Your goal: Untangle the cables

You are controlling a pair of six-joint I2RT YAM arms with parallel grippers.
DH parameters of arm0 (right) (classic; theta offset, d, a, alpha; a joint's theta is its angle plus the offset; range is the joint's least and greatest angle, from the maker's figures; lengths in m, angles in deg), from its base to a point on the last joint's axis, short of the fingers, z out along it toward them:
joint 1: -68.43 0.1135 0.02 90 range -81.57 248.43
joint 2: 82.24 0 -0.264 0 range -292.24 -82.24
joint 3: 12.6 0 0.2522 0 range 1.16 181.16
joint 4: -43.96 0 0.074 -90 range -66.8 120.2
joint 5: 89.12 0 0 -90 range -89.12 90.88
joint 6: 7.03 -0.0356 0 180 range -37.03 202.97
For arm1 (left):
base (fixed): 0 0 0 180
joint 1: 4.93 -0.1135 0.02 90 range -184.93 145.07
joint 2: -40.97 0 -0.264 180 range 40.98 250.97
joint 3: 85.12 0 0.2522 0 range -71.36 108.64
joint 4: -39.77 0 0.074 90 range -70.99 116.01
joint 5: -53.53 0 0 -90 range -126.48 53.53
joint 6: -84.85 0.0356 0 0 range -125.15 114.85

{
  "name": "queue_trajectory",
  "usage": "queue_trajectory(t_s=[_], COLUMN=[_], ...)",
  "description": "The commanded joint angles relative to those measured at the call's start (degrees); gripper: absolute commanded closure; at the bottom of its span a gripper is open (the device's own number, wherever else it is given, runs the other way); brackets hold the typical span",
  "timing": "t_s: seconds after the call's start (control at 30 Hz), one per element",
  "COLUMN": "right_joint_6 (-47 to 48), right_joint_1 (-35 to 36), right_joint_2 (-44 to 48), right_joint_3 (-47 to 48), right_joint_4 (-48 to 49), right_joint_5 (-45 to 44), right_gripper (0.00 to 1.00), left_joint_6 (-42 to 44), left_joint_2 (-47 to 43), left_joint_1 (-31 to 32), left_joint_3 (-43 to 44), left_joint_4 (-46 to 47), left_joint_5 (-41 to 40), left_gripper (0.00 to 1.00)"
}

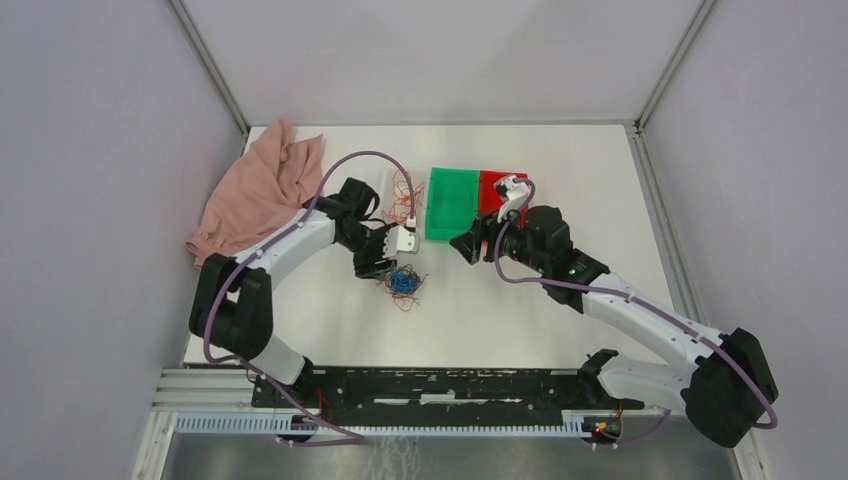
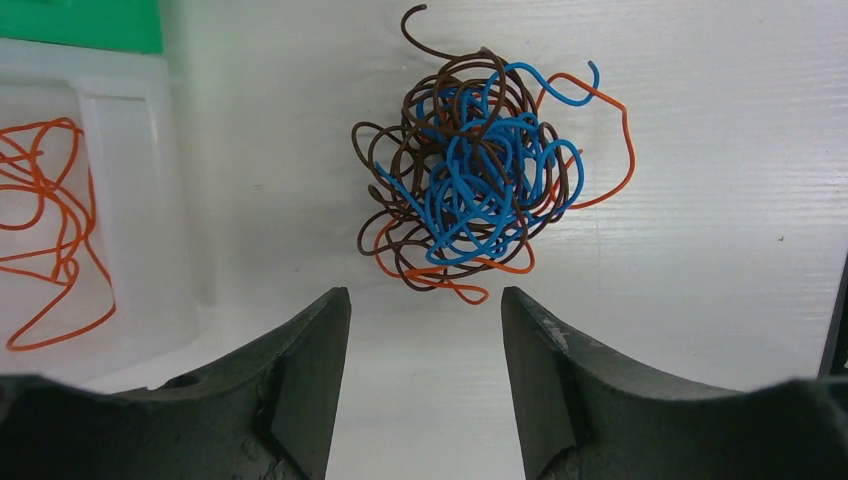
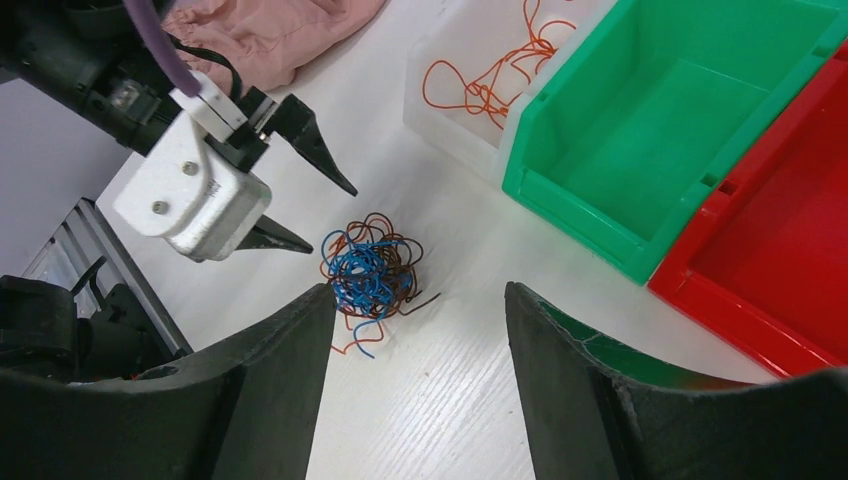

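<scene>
left gripper (image 2: 425, 300) unclenched and empty, knot just ahead

both my grippers stand parted with nothing between their jaws. the cables (image 2: 480, 180) lie as one ball on the table (image 2: 720, 250), just ahead of the left fingertips and centred on their gap. from the right gripper (image 3: 420, 292) the ball sits just ahead, a touch left, with the left gripper beyond it.

my worries: a pinch on the whole ball would tighten it, thin wire could slip the pads, and two arms converging on one spot could clash.

count: one ball in three colours, strands too knotted to number; three bins, clear bin (image 3: 455, 135), green bin (image 3: 580, 215) and red bin (image 3: 720, 300); loose orange wires (image 3: 490, 80) in the clear one; one pink cloth (image 3: 270, 35).
</scene>
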Motion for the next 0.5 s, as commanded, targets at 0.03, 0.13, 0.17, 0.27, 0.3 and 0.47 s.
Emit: queue_trajectory(t_s=[0.03, 0.13, 0.17, 0.27, 0.3, 0.47], right_joint_6=[1.2, 1.4, 1.4, 1.2, 1.1, -0.2], right_joint_1=[0.1, 0.1, 0.1, 0.1, 0.1, 0.1], right_joint_2=[2.6, 2.0, 1.7, -0.1, -0.6, -2.1], right_joint_3=[1.1, 1.5, 1.6, 2.0, 2.0, 1.8], right_joint_4=[1.9, 2.0, 2.0, 2.4, 2.8, 5.2], right_joint_5=[0.5, 1.3, 1.6, 2.9, 3.2, 3.6], right_gripper=[0.30, 0.30, 0.30, 0.29, 0.29, 0.29], left_joint_6=[5.0, 4.7, 4.6, 4.7, 4.7, 2.6], left_joint_2=[1.5, -0.3, -1.0, -3.0, -3.6, -5.0], left_joint_1=[-0.3, -0.7, -0.8, -1.3, -1.3, -1.4], left_joint_3=[0.6, -2.1, -2.7, -4.6, -5.3, -8.4], left_joint_4=[-1.6, -1.0, -1.2, -2.1, -2.2, 0.1], left_joint_5=[3.2, 3.7, 3.9, 4.0, 3.7, 3.5], left_gripper=[0.37, 0.36, 0.36, 0.33, 0.32, 0.32])
